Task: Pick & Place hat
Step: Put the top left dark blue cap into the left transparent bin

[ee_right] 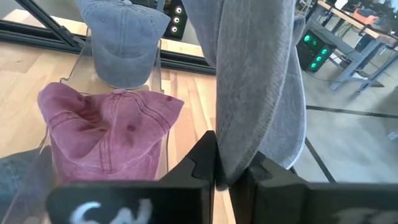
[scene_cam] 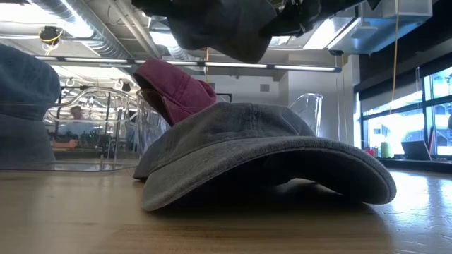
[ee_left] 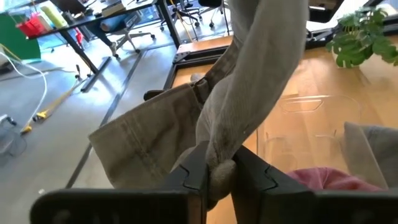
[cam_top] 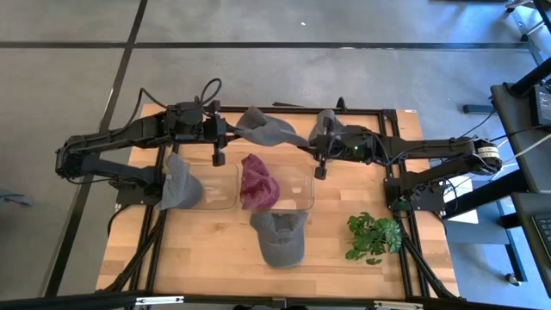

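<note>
A grey cap (cam_top: 265, 129) hangs in the air over the table's far middle, stretched between both grippers. My left gripper (cam_top: 229, 131) is shut on its left end, my right gripper (cam_top: 312, 140) on its right end. In the low view the cap (scene_cam: 219, 28) shows at the top. A maroon cap (cam_top: 256, 182) sits on a clear stand. A blue-grey cap (cam_top: 178, 182) sits on another stand to the left. A dark grey cap (cam_top: 281, 236) lies on the table near the front, brim toward the near edge. My left gripper pinches a bunched fold of the grey cap's fabric (ee_left: 219, 167) between its two fingers, coming level from the table's left. The cap is lifted clear of the table. My right gripper pinches the cap's edge (ee_right: 231, 163) between its two fingers, coming level from the table's right. The fabric runs away from the fingers, held clear of the table.
Two clear stands (cam_top: 222, 186) (cam_top: 297, 191) stand mid-table under the held cap. A small green plant (cam_top: 374, 236) sits at the near right. A black frame (cam_top: 392, 172) borders the wooden table.
</note>
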Action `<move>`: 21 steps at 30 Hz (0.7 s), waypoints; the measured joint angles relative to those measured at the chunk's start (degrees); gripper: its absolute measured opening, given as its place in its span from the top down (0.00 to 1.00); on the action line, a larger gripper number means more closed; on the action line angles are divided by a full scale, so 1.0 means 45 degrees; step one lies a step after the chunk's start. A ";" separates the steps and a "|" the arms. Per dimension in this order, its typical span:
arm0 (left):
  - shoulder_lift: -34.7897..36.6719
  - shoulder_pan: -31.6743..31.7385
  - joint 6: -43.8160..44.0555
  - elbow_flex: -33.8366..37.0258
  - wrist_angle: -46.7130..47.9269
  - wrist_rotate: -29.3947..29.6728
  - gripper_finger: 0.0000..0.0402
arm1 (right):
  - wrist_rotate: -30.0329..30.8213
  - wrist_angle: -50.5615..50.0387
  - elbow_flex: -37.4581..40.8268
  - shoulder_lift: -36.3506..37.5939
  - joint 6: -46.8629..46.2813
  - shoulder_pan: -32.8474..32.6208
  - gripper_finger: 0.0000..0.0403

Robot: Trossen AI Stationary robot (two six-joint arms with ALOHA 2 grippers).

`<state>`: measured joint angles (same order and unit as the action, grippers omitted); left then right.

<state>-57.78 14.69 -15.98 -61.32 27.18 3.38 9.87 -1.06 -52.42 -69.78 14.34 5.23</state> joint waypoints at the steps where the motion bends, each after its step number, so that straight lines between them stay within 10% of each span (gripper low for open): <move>1: 0.0001 -0.0002 0.0236 0.0000 0.0000 0.0000 0.91 | 0.0000 0.0000 0.0000 0.0000 0.0154 -0.0004 0.92; 9: 0.0002 -0.0002 0.1894 -0.0010 0.0013 0.0005 0.91 | 0.0428 0.0102 0.0000 0.0000 0.0090 -0.0004 0.84; 17: 0.0001 -0.0004 0.5435 -0.1075 0.1305 0.0161 0.91 | 0.7388 -0.0121 0.0000 0.0000 -0.0183 0.0058 0.66; 21: -0.0043 -0.0002 0.7842 -0.2257 0.3546 0.0847 0.91 | 0.8417 -0.0170 -0.0001 0.0000 -0.0109 0.0312 0.63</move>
<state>-57.98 14.69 19.31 -71.47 43.14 7.19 47.75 -1.83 -52.43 -69.78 13.84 6.63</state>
